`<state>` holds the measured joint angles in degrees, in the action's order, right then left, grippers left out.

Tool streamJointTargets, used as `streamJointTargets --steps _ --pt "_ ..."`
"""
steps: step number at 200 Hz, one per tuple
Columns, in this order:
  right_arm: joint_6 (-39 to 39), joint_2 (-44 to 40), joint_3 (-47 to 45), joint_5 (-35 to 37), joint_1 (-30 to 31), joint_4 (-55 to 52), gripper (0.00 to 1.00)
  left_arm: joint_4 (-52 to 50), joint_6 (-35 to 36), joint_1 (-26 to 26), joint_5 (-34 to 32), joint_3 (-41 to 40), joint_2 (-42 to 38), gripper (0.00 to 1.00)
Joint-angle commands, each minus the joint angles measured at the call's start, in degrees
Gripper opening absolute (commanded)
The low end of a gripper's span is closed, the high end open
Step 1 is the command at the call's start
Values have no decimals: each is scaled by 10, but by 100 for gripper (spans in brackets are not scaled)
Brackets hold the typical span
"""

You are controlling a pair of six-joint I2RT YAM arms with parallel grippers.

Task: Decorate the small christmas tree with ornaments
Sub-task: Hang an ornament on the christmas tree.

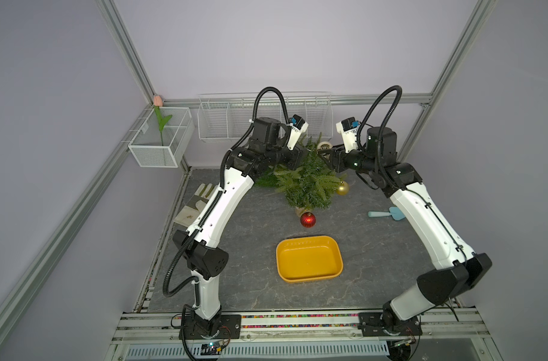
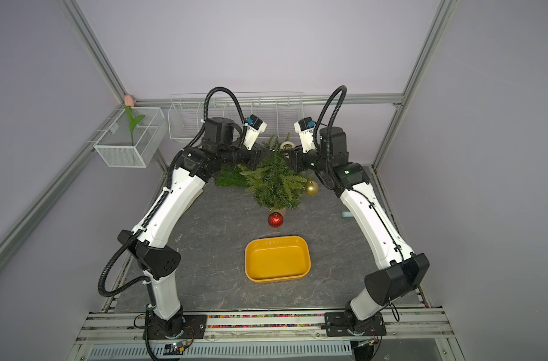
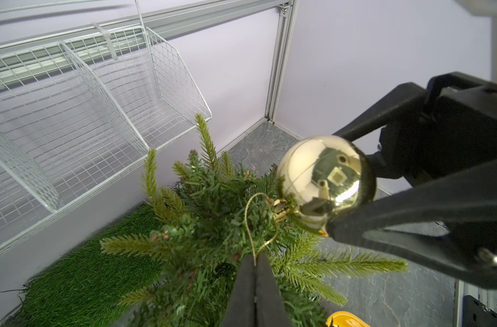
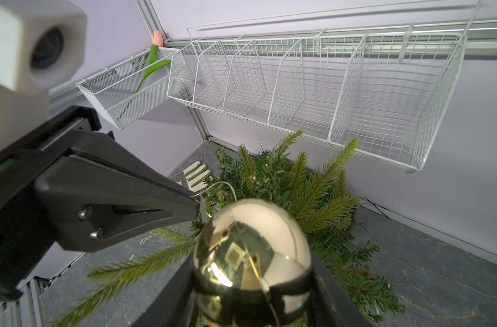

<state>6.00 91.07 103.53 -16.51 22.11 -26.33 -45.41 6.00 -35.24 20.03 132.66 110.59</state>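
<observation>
Bauble point(image 3: 325, 181) sits clamped in right fingers point(image 3: 411, 215) beside the small christmas tree point(image 3: 213, 220); left fingers point(image 3: 268, 291) pinch the bauble's gold loop point(image 3: 245, 218).

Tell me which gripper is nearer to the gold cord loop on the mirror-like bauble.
Left. The left gripper is shut on the cord loop, above the small christmas tree. The right gripper clamps the mirror-like bauble, whose body lies between it and the loop.

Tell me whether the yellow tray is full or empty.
Empty: in both top views the yellow tray shows only its bare floor; the red bauble lies outside it.
</observation>
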Motion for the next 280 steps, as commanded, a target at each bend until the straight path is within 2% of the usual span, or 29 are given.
streamJointTargets --steps 1,67,133,251,280 --pt "0 9 17 1 -3 -7 32 -19 -7 2 9 23 16 0" --pt "-2 17 31 12 -4 -7 32 -12 -11 2 1 34 22 0" --pt "-4 41 54 10 -4 -29 32 -51 -16 2 -10 67 46 0" --pt "-4 18 11 8 -4 -45 31 -75 -18 3 -16 71 47 0" --pt "1 6 -9 5 -4 -40 31 -65 -19 3 -16 61 35 13"
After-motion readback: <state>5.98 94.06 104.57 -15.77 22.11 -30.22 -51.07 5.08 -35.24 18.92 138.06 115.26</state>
